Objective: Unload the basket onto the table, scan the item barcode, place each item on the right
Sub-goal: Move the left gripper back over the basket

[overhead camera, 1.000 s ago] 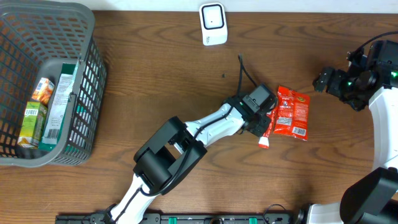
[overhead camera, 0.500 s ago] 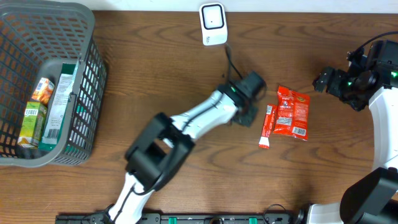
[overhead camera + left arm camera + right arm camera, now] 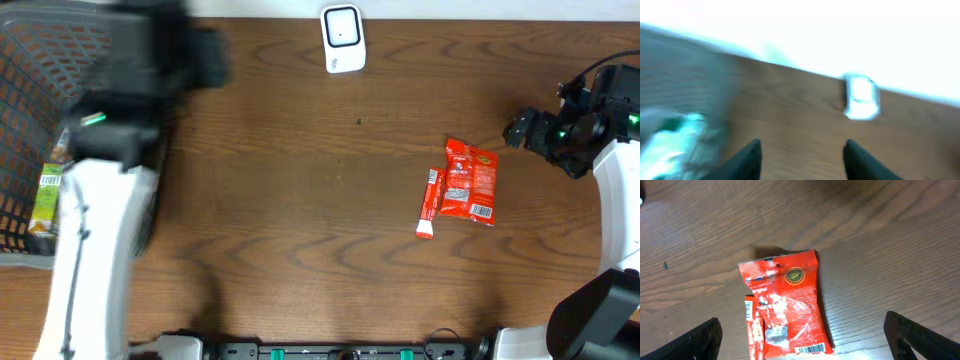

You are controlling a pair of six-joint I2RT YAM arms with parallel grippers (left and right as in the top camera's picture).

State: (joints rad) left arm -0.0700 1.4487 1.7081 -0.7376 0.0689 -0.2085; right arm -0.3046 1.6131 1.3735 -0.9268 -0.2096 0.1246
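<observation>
Red packet [image 3: 470, 182] lies plain on the table [image 3: 300, 200]; left gripper [image 3: 802, 145], spread and empty, is motion-blurred; right gripper [image 3: 802, 318] spread wide.

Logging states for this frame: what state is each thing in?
left gripper: open, empty, by the basket, blurred
right gripper: open, empty
packet: flat on table, barcode up
sachet: flat, against packet's edge
basket: upright, cartons inside
scanner: standing, nothing before it
</observation>
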